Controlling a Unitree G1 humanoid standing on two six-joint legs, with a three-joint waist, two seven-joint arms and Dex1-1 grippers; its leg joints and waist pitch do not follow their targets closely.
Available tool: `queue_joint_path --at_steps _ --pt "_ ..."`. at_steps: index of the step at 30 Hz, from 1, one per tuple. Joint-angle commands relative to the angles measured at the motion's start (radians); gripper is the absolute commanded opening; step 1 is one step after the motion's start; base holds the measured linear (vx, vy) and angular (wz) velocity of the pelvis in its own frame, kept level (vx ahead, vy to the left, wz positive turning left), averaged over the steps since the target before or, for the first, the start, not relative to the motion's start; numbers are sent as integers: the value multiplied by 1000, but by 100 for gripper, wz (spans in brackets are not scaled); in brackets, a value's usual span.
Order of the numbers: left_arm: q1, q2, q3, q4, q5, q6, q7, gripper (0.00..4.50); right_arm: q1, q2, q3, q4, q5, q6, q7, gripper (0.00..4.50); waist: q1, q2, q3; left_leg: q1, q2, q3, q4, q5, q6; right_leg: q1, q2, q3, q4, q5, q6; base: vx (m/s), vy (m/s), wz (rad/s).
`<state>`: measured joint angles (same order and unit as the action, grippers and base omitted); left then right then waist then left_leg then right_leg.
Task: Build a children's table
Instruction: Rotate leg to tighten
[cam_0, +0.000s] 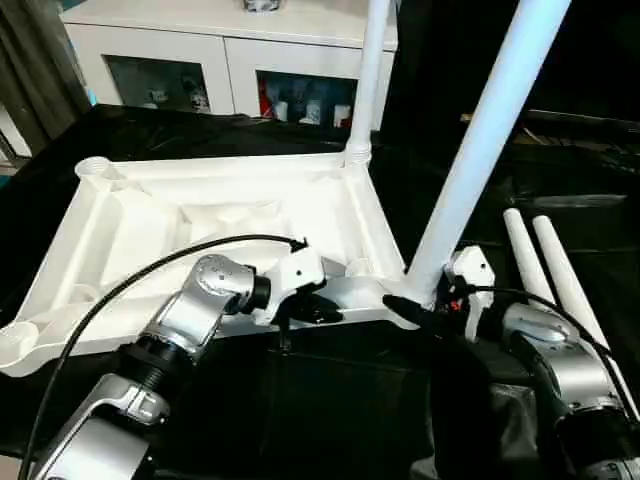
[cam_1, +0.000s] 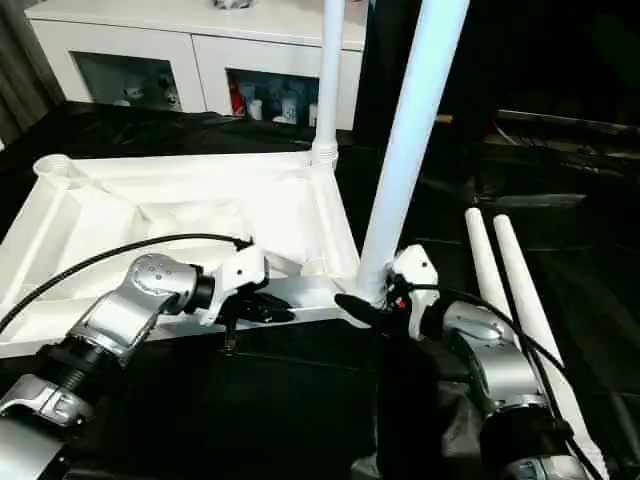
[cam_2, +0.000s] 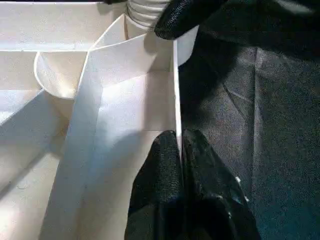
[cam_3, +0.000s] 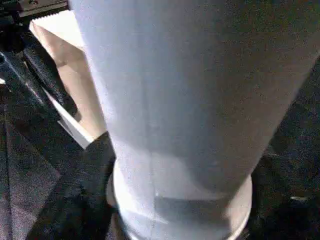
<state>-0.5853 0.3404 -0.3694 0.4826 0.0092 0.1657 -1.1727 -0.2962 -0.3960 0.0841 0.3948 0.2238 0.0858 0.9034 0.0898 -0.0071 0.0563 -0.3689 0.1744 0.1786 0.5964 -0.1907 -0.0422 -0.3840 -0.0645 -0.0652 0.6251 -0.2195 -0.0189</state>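
Nearest, left gripper (cam_0: 318, 312) pinches the upturned tabletop's (cam_0: 130, 230) thin near rim; right gripper (cam_0: 418, 310), jaws parted, brackets the near-right leg (cam_0: 480, 150). Light, stiff, slick plastic: hold legs low, by the socket.

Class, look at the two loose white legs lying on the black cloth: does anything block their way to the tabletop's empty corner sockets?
The standing legs and the robot's arms do. The loose legs lie beside the tabletop, and the far-left socket stands open and uncovered.
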Motion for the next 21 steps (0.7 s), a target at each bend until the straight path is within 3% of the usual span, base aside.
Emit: queue_joint_path --at_steps 1,5,10,11,12,18,21 --pt "10 -1 0 -30 -16 -17 -20 0 4 -3 5 -20 0 16 9 286 1 -12 -59 10 64 -21 -71 -138 66 45 -95 57 -79 -109 -241 0 0 0" --pt "6 -14 10 -22 -13 -2 10 0 -8 29 -27 13 2 29 -63 278 1 -11 -60 10 63 -20 -70 -132 64 45 -96 57 -79 -112 -237 0 0 0" --pt "-35 -91 29 44 23 49 174 0 -56 116 -92 163 -54 20 -362 276 -6 -8 -59 14 62 -20 -73 -145 27 41 -96 58 -84 -152 -237 0 0 0" --pt "-65 -150 42 95 37 84 278 0 -84 172 -131 229 -64 48 -540 275 -6 -5 -58 15 62 -20 -73 -144 20 39 -94 58 -82 -148 -238 0 0 0" --pt "-76 -171 44 113 43 96 312 0 -94 196 -146 250 -63 56 -602 275 -9 -5 -57 20 61 -20 -76 -161 5 35 -94 59 -86 -169 -238 0 0 0" --pt "-124 -261 47 205 70 123 457 0 -138 299 -163 319 -86 48 -809 275 -3 -3 -59 16 57 -21 -77 -170 -1 41 -95 60 -89 -165 -208 0 0 0" --pt "-132 -282 42 220 86 112 474 0 -162 335 -154 352 -85 1 -796 275 -3 1 -58 18 60 -23 -80 -209 1 39 -97 59 -95 -192 -198 0 0 0"
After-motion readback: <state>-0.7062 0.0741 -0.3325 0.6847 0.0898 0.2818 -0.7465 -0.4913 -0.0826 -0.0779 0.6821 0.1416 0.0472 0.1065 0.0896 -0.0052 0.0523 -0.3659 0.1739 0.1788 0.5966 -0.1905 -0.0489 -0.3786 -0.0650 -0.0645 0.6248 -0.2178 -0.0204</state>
